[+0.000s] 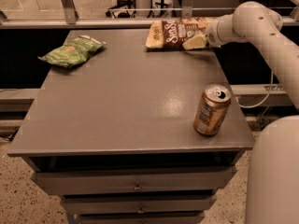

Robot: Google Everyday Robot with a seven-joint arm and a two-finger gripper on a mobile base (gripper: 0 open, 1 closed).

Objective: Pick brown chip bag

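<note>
The gripper (195, 42) has its jaws closing around the brown chip bag (170, 31), which stretches leftward from them along the worktop (126, 106).
</note>
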